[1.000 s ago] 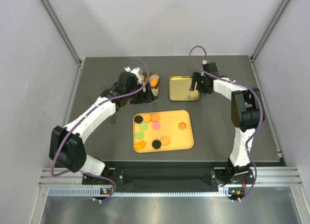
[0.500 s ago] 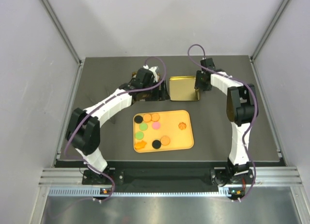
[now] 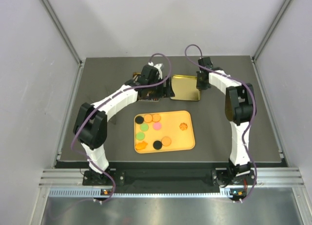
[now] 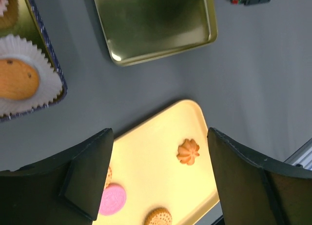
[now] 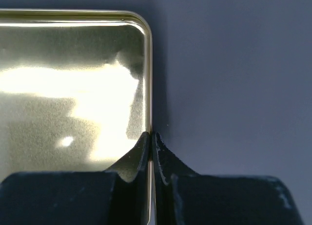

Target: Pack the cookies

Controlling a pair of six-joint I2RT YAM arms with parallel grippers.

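– Starting from above: where are the cookies [image 3: 157,126]?
– Loose on the yellow tray [image 3: 178,137] at the middle of the counter [image 3: 97,137], not yet packed. The gold tray [image 3: 181,88] lies at its one o'clock.
– And the arms?
– Both reach far out. The left arm [image 3: 117,98] curves in from seven o'clock. The right arm [image 3: 239,103] stands elbow-high and bends toward the gold tray's three o'clock edge.
– Left wrist view?
– The left jaws are wide apart and hold nothing, above the counter behind the yellow tray, with a flower cookie [image 4: 188,152] showing between them. At ten o'clock a blue tin [image 4: 53,59] holds a cookie in a paper cup [image 4: 24,45]. I'd guess the arm is lining up a pick.
– Right wrist view?
– The right jaws are together, clamped on the gold tray's thin rim. I'd guess that is to drag or lift it, perhaps as the tin's lid.
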